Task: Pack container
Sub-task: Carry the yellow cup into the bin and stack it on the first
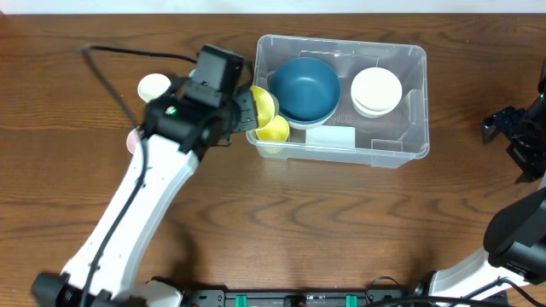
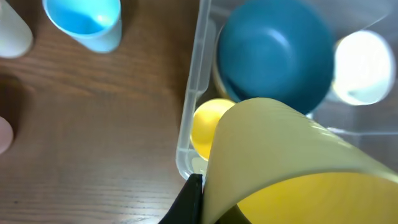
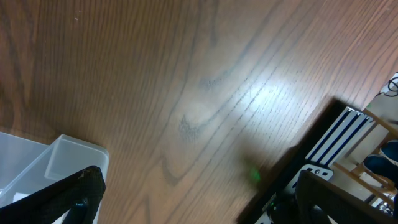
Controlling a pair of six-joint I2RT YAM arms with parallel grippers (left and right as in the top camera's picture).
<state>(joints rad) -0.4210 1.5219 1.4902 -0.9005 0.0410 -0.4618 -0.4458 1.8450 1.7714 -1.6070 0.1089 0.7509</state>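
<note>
The clear container (image 1: 414, 152) sits on the counter (image 1: 299, 230), toward its far edge, holding a blue bowl (image 1: 307, 88), white bowls (image 1: 376, 90) and a yellow cup (image 1: 273, 130). The left jaws are clamped on a second yellow cup (image 1: 263, 102), tilted at the container's left rim. The right jaws gape wide and empty, off to the container's right

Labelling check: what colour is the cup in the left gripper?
Yellow. The cup shows best in the left wrist view.
</note>
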